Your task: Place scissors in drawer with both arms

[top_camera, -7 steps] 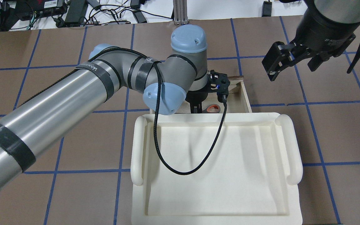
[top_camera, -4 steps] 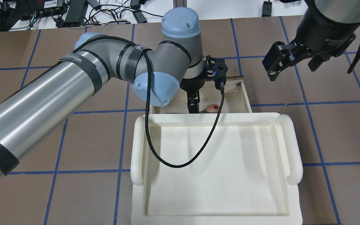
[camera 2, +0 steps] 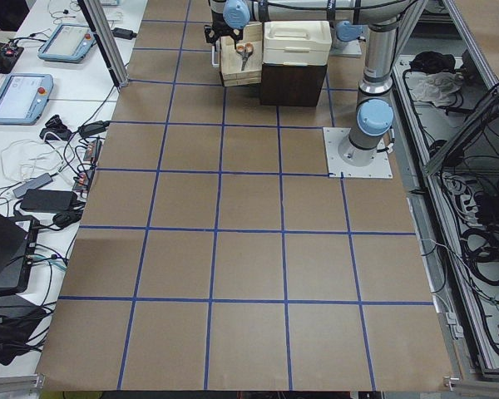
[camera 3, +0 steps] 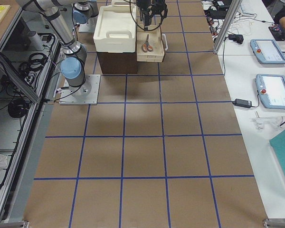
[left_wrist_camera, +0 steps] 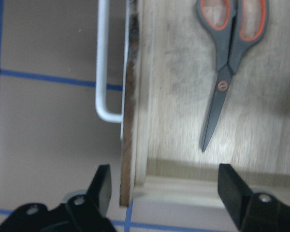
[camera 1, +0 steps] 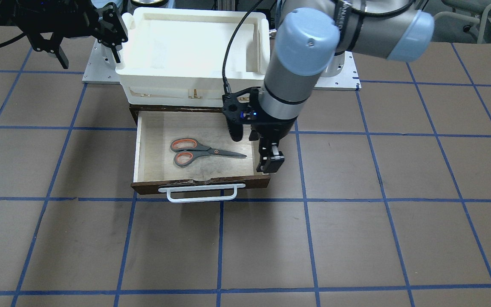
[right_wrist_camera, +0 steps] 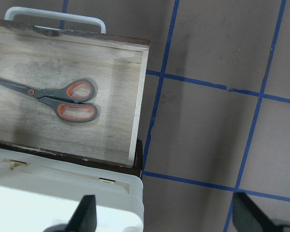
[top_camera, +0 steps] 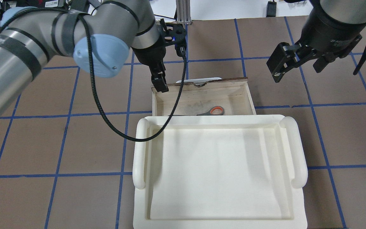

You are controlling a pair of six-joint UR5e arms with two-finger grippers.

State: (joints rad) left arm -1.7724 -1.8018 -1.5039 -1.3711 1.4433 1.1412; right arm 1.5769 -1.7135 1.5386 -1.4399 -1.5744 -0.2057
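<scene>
The placing looks done. The scissors [camera 1: 205,151] lie flat on the pale floor of the open drawer [camera 1: 198,184], touched by neither arm. Their orange-lined loops are toward the right and their closed blades point left.

The left pincer [camera 1: 271,161] is empty with its jaws spread. It hangs over the drawer's far-left corner, beside the white bar handle [camera 1: 200,197], and the wrist view shows its fingers [left_wrist_camera: 232,193] astride the corner boards.

The right pincer [top_camera: 299,65] is also spread and empty, raised above the brown surface [camera 1: 356,213] well to the right of the drawer.

The drawer stands pulled out on the far side of the white plastic tray [top_camera: 297,152]. What is left, I judge, is at most pushing it shut and drawing the arms away.

I can read no brand or label; faint marks on the right wrist housing are too small to make out.
</scene>
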